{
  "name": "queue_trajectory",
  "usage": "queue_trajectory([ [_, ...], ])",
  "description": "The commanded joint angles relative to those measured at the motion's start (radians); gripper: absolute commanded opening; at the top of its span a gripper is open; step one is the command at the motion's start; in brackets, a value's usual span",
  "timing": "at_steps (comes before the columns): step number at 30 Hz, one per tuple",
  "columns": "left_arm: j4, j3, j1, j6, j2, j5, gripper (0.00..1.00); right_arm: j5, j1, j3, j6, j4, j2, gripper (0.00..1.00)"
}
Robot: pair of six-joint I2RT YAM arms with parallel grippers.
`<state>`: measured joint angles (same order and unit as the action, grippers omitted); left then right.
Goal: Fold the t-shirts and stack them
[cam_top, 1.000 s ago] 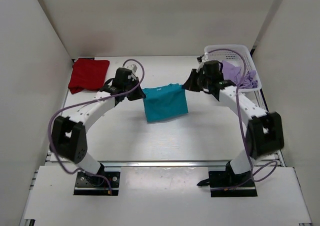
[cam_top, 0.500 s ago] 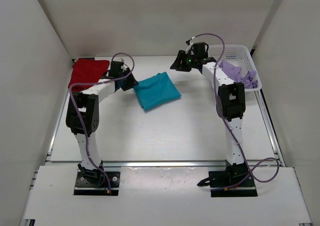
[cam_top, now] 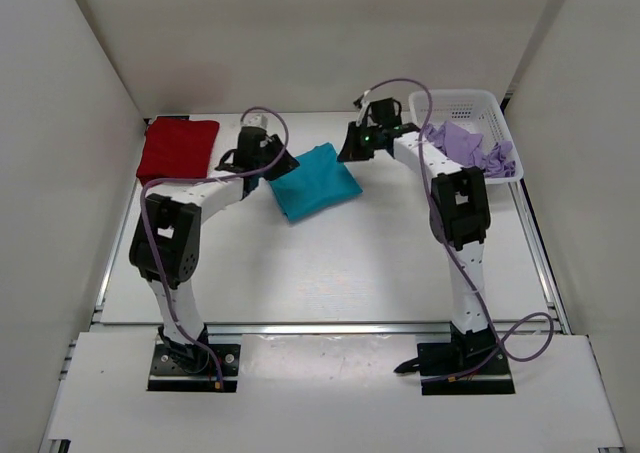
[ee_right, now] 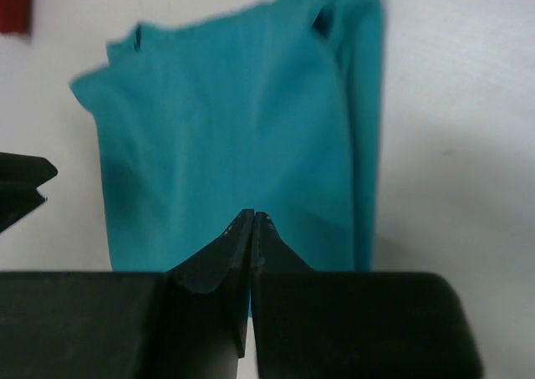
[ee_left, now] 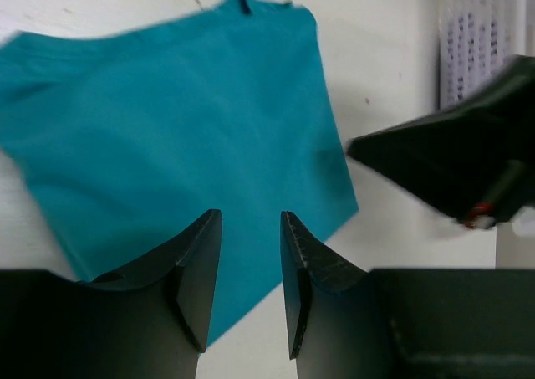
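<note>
The teal-blue t-shirt (cam_top: pixel 315 180) lies folded and skewed on the table between my two arms, with nothing holding it. My left gripper (cam_top: pixel 279 164) hovers at its left edge. In the left wrist view this gripper (ee_left: pixel 251 216) is open, with only the teal cloth (ee_left: pixel 167 120) below the gap. My right gripper (cam_top: pixel 350 146) is at the shirt's far right corner. In the right wrist view it (ee_right: pixel 252 216) is shut and empty above the teal cloth (ee_right: pixel 242 120). The deep red t-shirt (cam_top: pixel 178 148) lies folded at the far left. The lavender t-shirt (cam_top: pixel 478 149) lies crumpled in the basket.
The white mesh basket (cam_top: pixel 455 95) stands at the far right corner, close behind my right arm. White walls enclose the table on the left, back and right. Purple cables loop above both arms.
The teal shirt hung between both grippers a second ago; now it lies folded on the table, let go. The left gripper has opened, and both have drawn in towards the shirt.
</note>
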<state>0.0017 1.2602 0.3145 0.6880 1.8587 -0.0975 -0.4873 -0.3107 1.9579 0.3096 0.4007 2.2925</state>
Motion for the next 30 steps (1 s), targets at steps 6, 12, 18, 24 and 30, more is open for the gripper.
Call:
queue_trajectory([
  [6, 0.081, -0.073, -0.067, 0.031, 0.095, -0.054, 0.46, 0.024, -0.03, -0.134, 0.014, -0.078, 0.007, 0.0],
  [12, 0.138, -0.124, -0.147, 0.059, 0.134, -0.113, 0.5, 0.027, -0.031, -0.237, 0.031, -0.157, -0.01, 0.0],
  [18, 0.162, -0.146, -0.167, 0.073, 0.096, -0.163, 0.55, 0.016, -0.03, -0.226, 0.022, -0.134, -0.008, 0.0],
  [24, 0.277, -0.335, -0.147, 0.097, -0.041, -0.139, 0.67, 0.009, -0.056, -0.212, 0.02, -0.113, -0.099, 0.35],
  [30, 0.333, -0.354, -0.13, 0.153, 0.031, -0.2, 0.78, -0.004, -0.08, -0.26, 0.022, -0.111, -0.206, 0.45],
])
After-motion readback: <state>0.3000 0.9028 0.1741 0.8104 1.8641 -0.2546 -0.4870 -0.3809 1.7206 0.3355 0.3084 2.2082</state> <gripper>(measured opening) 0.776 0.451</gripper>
